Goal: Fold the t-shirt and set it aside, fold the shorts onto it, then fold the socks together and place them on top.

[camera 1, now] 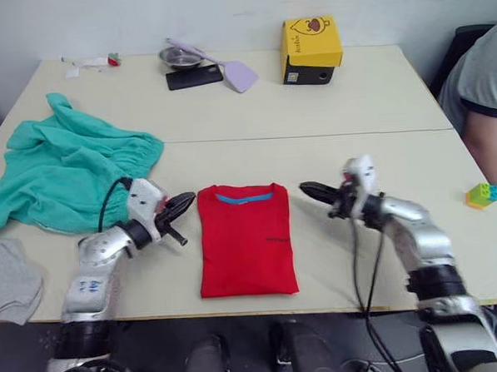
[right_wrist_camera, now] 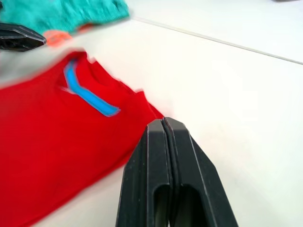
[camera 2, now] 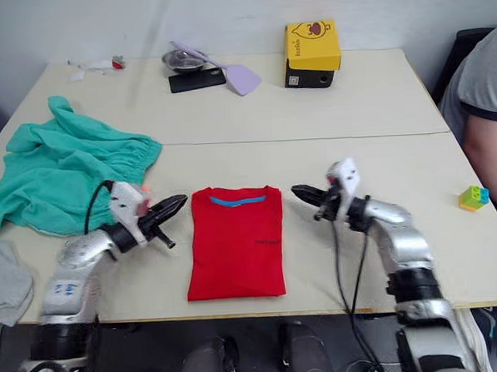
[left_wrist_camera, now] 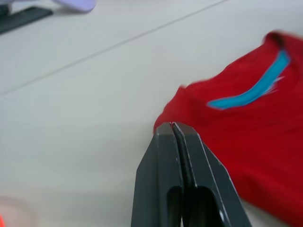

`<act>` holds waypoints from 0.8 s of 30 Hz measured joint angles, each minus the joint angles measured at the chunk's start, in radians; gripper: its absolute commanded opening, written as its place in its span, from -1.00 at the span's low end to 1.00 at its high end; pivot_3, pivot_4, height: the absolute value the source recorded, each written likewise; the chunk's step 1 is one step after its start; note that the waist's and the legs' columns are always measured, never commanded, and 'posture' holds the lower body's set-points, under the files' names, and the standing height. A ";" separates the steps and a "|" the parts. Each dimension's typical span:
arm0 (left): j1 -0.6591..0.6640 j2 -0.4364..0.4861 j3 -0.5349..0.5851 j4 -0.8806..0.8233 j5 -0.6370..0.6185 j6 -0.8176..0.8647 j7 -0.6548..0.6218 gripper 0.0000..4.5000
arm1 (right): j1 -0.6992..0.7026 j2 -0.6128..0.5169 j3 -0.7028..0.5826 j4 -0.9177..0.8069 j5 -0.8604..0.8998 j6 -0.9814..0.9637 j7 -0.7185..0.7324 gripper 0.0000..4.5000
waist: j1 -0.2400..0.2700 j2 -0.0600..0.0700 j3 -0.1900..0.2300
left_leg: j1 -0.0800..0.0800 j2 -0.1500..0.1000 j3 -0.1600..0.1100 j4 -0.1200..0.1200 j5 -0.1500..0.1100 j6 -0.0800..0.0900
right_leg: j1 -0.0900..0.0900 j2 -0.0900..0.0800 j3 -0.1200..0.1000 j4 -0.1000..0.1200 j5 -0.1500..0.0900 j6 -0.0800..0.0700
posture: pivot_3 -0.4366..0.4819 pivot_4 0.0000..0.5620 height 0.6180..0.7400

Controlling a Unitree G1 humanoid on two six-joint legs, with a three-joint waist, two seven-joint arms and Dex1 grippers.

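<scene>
Item 1, the t-shirt (camera 1: 247, 240): red, blue inner collar band, lying flat at the near middle of the table (camera 1: 311, 108) as a narrow rectangle, sleeves tucked in, collar toward 12 o'clock. I judge the fold only part done; it is not yet set aside.

Item 2, my left pincer (camera 1: 183, 204): at the shirt's 9 o'clock, level with the collar corner, just beside the cloth. Fingers pressed together, gripping nothing.

Item 3, my right pincer (camera 1: 309, 188): at the shirt's 3 o'clock, tip aimed at the opposite collar corner, near but apart from it. Fingers likewise pressed together and empty.

Item 4, the shorts (camera 1: 64, 171): teal-green, crumpled in a heap at the shirt's 10 o'clock, close behind my left arm.

Item 5, the socks (camera 1: 8, 282): grey knit, at the near left table edge, roughly 8 o'clock from the shirt, partly cut off by the view.

Item 6, sundries: yellow box (camera 1: 311, 49) at 12 o'clock, far side; a small building-block toy (camera 1: 481, 195) at 3 o'clock near a seated person (camera 1: 481, 99).

Risks, as I judge them:
- Closing on a single layer at the collar corners would peel the fold open when lifted.
- Uneven lift between my two pincers would skew the rectangle.
- Sliding the shirt leftward could drag it into the shorts; my left arm's cable lies close to that heap and may snag it.
- The shirt's hem sits near the front edge and could slip over it.
</scene>
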 measured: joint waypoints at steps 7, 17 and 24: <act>0.225 0.143 0.121 -0.123 -0.134 0.015 -0.224 0.08 | 0.175 -0.304 -0.103 -0.198 0.222 0.425 0.095 0.31 | -0.016 0.000 0.001 | 0.002 0.000 0.002 -0.003 -0.004 0.007 | 0.000 0.001 0.002 -0.003 -0.001 0.000 | -0.05 -0.47 1.00; 0.375 0.144 0.115 -0.216 -0.131 -0.174 -0.404 0.99 | 0.213 -0.283 -0.041 -0.361 0.343 0.816 -0.089 1.00 | -0.003 0.000 0.001 | 0.000 -0.001 0.001 -0.006 -0.001 0.008 | -0.001 0.001 0.002 -0.008 0.000 0.000 | -0.05 -0.47 1.00; 0.366 0.137 0.124 -0.249 -0.214 -0.113 -0.359 0.99 | 0.075 -0.039 -0.050 -0.391 0.383 0.985 -0.344 1.00 | -0.017 -0.003 -0.001 | 0.001 -0.001 0.001 -0.013 0.000 0.006 | -0.001 0.001 0.002 -0.009 0.000 0.001 | -0.05 -0.47 1.00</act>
